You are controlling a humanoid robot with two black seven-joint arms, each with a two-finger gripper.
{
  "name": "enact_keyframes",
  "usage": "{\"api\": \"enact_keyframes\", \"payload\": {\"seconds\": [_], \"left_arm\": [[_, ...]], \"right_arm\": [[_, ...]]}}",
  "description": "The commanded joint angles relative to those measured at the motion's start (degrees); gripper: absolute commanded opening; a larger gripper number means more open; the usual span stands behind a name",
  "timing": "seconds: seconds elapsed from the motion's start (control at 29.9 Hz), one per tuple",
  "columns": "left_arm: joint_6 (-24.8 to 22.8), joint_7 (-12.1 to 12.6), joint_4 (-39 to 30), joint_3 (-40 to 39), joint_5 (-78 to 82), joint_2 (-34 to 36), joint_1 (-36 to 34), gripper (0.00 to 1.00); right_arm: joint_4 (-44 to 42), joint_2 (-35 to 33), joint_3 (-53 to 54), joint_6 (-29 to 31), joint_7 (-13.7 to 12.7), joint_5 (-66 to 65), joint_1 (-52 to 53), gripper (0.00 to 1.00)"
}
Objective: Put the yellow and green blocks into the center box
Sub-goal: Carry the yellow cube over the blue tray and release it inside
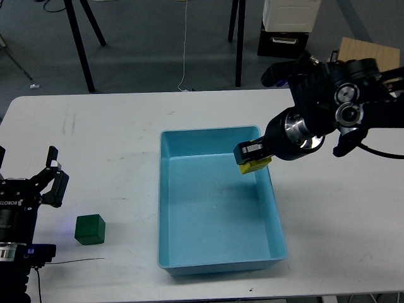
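White table [113,126], grey floor beyond. Left gripper [53,180]: fingers spread, empty; green block [89,228] on the tabletop at its 5 o'clock, nearer this arm. Centre: blue tray [218,265]. Right gripper [252,154]: clamped on yellow block [254,166], over the tray's 1 o'clock corner.

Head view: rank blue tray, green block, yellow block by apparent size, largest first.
1. Blue tray, by far the largest.
2. Green block, fully visible on the table.
3. Yellow block, partly hidden in the right tool over the tray.
The ranking of the two blocks is unsure because the yellow one is partly covered.
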Motion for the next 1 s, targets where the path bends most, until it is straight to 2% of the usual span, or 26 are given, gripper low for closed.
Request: {"api": "enact_keyframes", "payload": {"seconds": [0.0, 0.37, 0.57, 0.6, 0.63, 0.67, 0.7, 0.73, 0.77, 0.97], "left_arm": [[0.0, 0.1, 0.1, 0.0, -0.1, 0.0, -0.1, 1.0], [0.0, 0.1, 1.9, 0.0, -0.1, 0.0, -1.1, 1.0], [0.0, 0.2, 2.0, 0.0, -0.1, 0.1, -1.1, 1.0], [0.0, 0.2, 2.0, 0.0, 0.0, 0.1, -1.1, 1.0], [0.0, 0.2, 2.0, 0.0, 0.0, 0.2, -1.2, 1.0], [0.0, 0.2, 2.0, 0.0, -0.1, 0.3, -1.3, 1.0], [0.0, 0.2, 2.0, 0.0, -0.1, 0.3, -1.4, 1.0], [0.0, 0.2, 2.0, 0.0, -0.1, 0.3, -1.4, 1.0], [0.0, 0.2, 2.0, 0.0, -0.1, 0.3, -1.4, 1.0], [0.0, 0.2, 2.0, 0.1, 0.0, 0.0, -1.1, 1.0]], "right_arm": [[-4.1, 9.6, -2.1, -0.3, 0.0, 0.1, -0.9, 0.0], [-14.0, 24.6, -6.5, -1.8, 0.0, 0.2, -7.3, 0.01], [-16.5, 24.6, -8.7, -1.8, 0.0, 0.2, -7.6, 0.34], [-16.6, 24.6, -8.8, -1.8, 0.0, 0.2, -7.6, 0.43], [-16.7, 24.6, -8.9, -1.8, 0.0, 0.2, -7.6, 0.61], [-16.8, 24.6, -8.8, -1.8, 0.0, 0.2, -7.6, 0.75], [-16.8, 24.6, -8.8, -1.8, 0.0, 0.2, -7.6, 0.86], [-16.8, 24.6, -8.8, -1.8, 0.0, 0.2, -7.6, 0.93], [-16.7, 24.6, -8.8, -1.8, 0.0, 0.2, -7.6, 0.96], [-18.4, 24.6, -8.1, -1.7, 0.0, 0.4, -7.5, 0.97]]}}
